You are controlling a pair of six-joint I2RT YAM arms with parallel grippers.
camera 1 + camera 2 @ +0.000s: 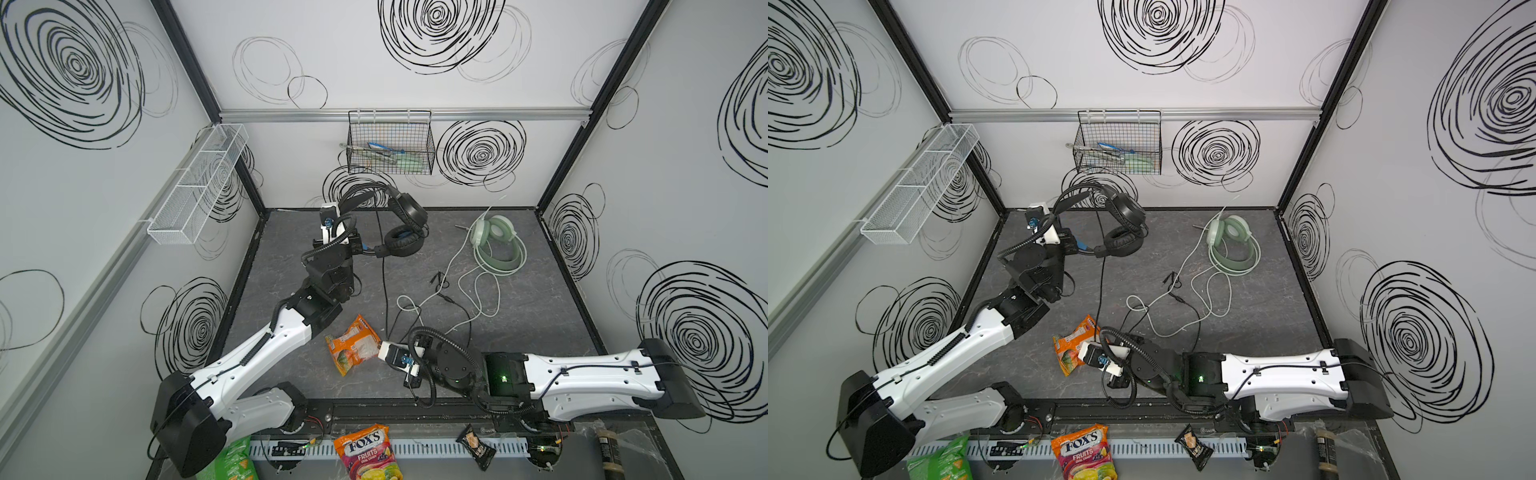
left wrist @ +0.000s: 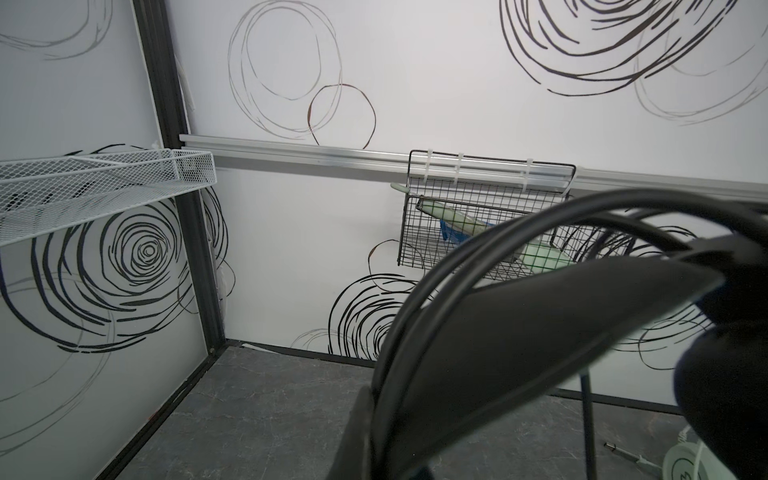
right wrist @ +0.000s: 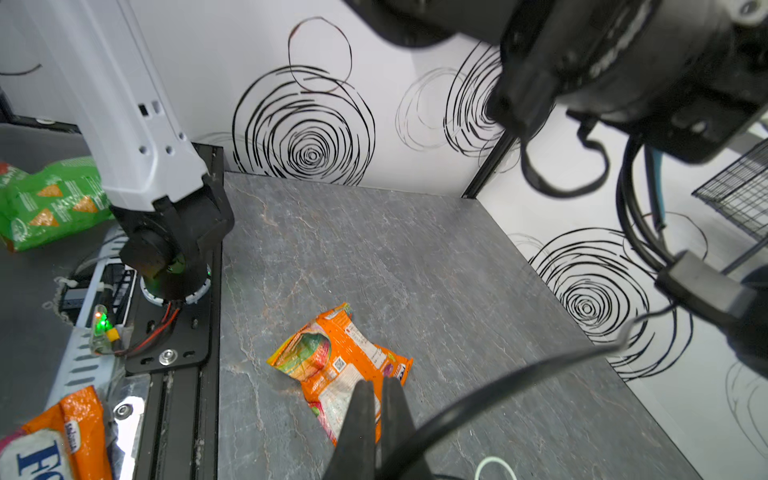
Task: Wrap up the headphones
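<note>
The left gripper [image 1: 368, 250] is clenched on the black headphones [image 1: 411, 214] and holds them up in the air just below the black wire basket [image 1: 357, 162] on the back wall. I think it holds them high so the black cable [image 1: 384, 286] can hang straight down, which makes it easy to wind. The cable drops far from the basket to the front of the floor. There the right gripper [image 3: 376, 388] is held up well off the floor, beside an orange candy bag [image 1: 351, 347]. That gripper is squeezed shut. The cable runs right beside its fingers, but I cannot tell if it is pinched between them. It looks like this gripper is there to take the loose end and wrap it around. The green headphones [image 1: 496, 239] lie flat on the floor, below the basket and off toward the right arm's side, and no gripper touches them. Their white cable [image 1: 446, 269] snakes in loose loops away from the basket and crosses the black one, so the two could tangle. The floor [image 1: 519, 332] is a flat, dark grey mat that looks like stone. The walls [image 1: 482, 153] are white with big black scribble swirls. A white mesh shelf [image 1: 195, 187] hangs on the side wall, well apart from the basket.
</note>
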